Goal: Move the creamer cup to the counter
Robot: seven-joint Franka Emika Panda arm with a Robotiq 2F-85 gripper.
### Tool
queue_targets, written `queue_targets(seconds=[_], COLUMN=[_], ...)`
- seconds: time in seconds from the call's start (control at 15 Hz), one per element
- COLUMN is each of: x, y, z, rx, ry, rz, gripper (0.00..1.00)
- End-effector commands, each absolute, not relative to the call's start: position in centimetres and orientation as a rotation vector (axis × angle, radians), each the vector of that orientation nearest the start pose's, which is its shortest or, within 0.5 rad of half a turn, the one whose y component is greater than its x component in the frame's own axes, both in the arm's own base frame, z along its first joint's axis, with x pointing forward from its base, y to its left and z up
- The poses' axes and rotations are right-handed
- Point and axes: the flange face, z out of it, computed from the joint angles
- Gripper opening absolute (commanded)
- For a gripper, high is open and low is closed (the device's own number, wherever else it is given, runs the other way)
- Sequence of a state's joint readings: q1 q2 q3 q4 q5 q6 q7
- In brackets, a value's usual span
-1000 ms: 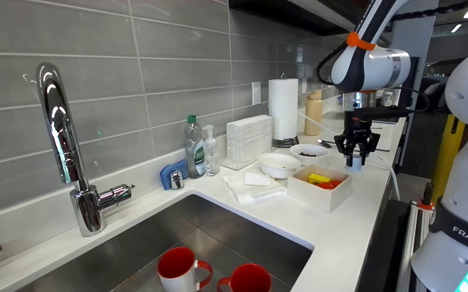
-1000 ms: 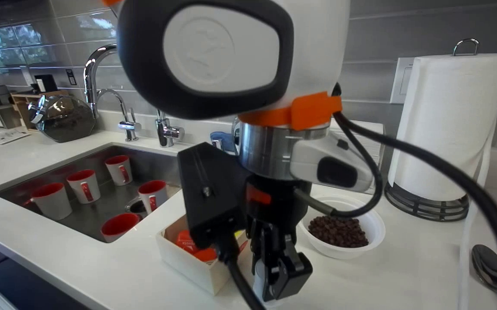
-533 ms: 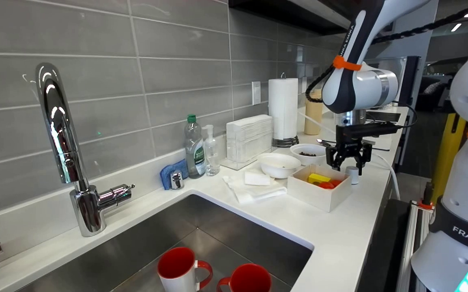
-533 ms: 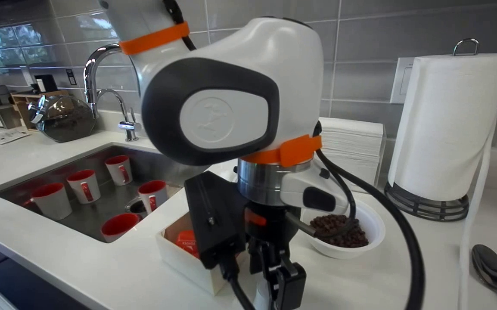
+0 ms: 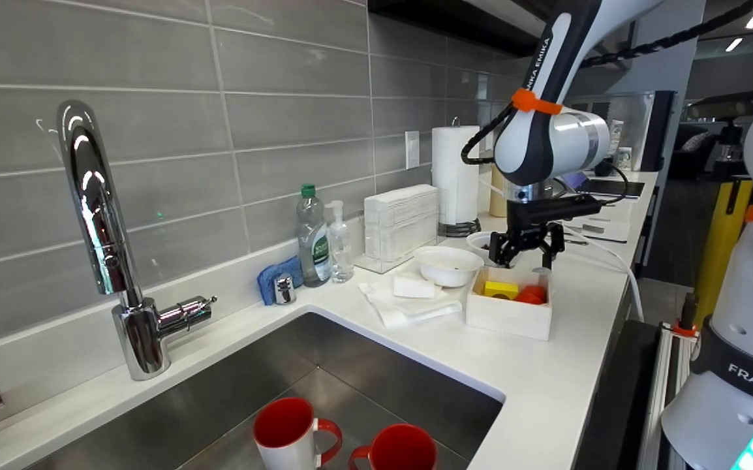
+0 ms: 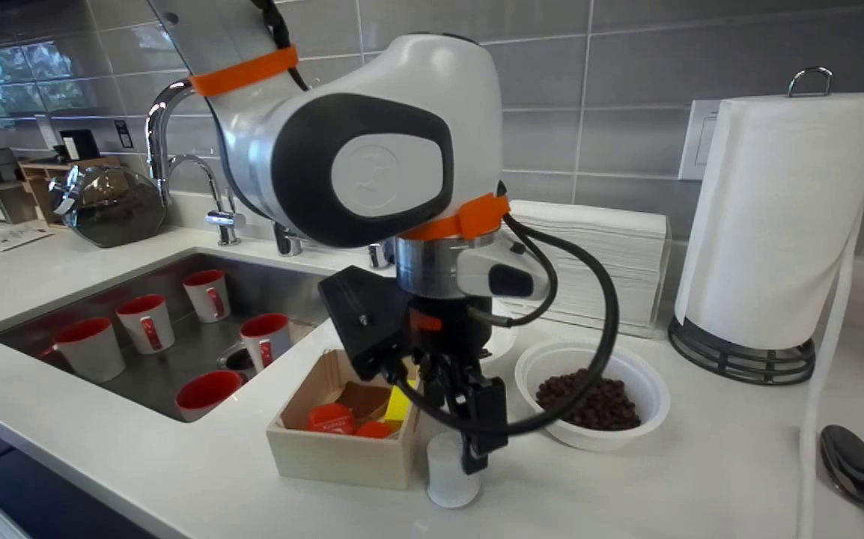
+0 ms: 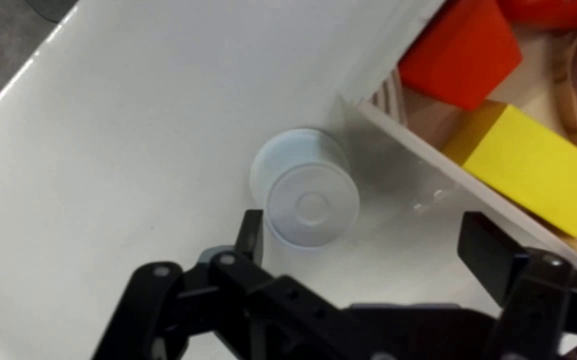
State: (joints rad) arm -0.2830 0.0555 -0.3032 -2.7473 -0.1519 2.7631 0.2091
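The creamer cup, small and white, stands on the white counter with its wider rim down, beside the wooden box. From above, the wrist view shows the round end of the cup just ahead of one fingertip. Box and gripper hide nearly all of it in an exterior view. My gripper hangs just beyond the far side of the box. Its jaws are wide apart in the wrist view, and the gripper holds nothing. Whether a finger touches the cup, I cannot tell.
A pale wooden box holds red and yellow pieces close to the gripper. A bowl of dark chips and a paper towel roll stand behind. The sink with several mugs lies on the same counter, and a spoon rests on it.
My gripper has opened and let go of the creamer cup, which stays on the counter. The gripper has moved toward the sink, beside the box. The wooden box has turned somewhat.
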Motion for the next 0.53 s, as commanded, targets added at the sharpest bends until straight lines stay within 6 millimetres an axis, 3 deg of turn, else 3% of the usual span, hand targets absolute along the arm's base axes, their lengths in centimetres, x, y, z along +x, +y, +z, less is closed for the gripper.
queue_targets(seconds=[0.0, 0.47], x=[34.0, 35.3], y=[-19.7, -15.8], z=[23.2, 29.5], rx=[-3.115, -3.201], ry=[1.014, 0.9], rz=[0.022, -0.085], gripper=[1.0, 1.0])
